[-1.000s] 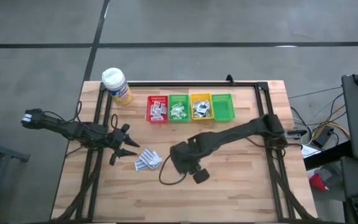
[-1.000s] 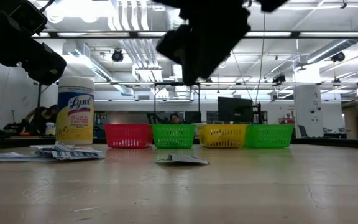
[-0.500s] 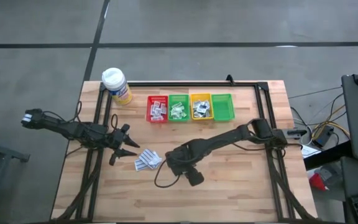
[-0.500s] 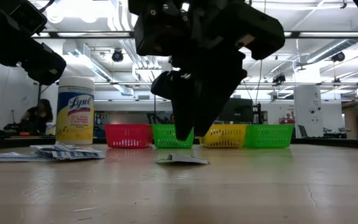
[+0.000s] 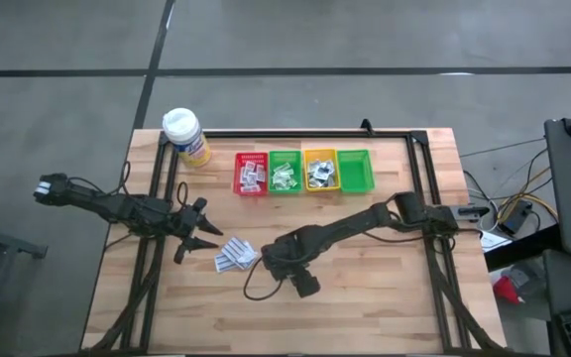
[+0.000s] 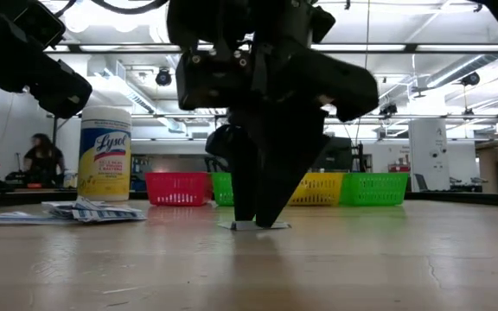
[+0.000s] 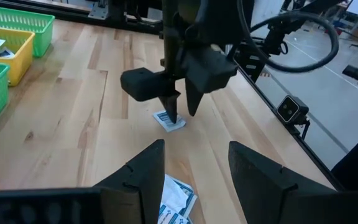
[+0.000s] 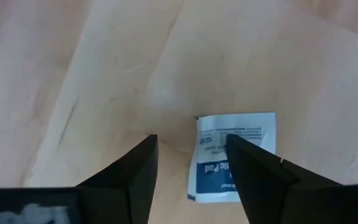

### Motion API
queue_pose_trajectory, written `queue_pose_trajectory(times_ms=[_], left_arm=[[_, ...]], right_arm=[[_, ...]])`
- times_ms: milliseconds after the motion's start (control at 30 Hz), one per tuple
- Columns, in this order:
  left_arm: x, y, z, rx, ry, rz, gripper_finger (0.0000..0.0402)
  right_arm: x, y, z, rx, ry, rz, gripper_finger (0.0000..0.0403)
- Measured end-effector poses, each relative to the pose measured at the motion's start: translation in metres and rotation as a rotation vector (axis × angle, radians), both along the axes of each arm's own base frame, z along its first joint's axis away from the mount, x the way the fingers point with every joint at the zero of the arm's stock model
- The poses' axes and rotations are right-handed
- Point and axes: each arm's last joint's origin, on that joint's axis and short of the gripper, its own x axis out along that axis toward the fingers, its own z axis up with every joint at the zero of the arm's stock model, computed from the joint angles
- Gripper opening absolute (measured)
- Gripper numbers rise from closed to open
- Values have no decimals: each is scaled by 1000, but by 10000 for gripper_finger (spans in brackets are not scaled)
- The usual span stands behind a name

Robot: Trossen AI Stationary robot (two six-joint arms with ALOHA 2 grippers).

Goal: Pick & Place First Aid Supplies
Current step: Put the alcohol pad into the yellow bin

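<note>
Dropping my right gripper (image 6: 253,223) onto the lone sachet (image 8: 234,155), fingers spread and nothing held yet.

A second ago my right arm hung high above this sachet; now its tips have come down to the wood, one over the packet and the other beside it, and the fingers have opened wide on the way. The sachet lies flat, on the near side of the green bin (image 5: 285,172) and well apart from it. I judge this the moment just before closing. My left gripper (image 5: 197,241) waits with its fingers apart near the loose pile of sachets (image 5: 234,256), which lies just beside the lone one, farther from the green bin.
</note>
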Motion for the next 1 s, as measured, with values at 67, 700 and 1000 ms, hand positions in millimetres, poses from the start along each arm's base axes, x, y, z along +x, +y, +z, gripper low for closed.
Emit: queue_pose_trajectory(times_ms=[67, 700, 1000], left_arm=[[0, 0, 0, 0, 0, 0, 172], [0, 0, 0, 2, 1, 0, 172], [0, 0, 0, 2, 2, -1, 172]], right_arm=[[1, 0, -3, -6, 7, -22, 184], [7, -1, -5, -197, -15, -57, 17], [14, -18, 69, -206, 17, 40, 8]])
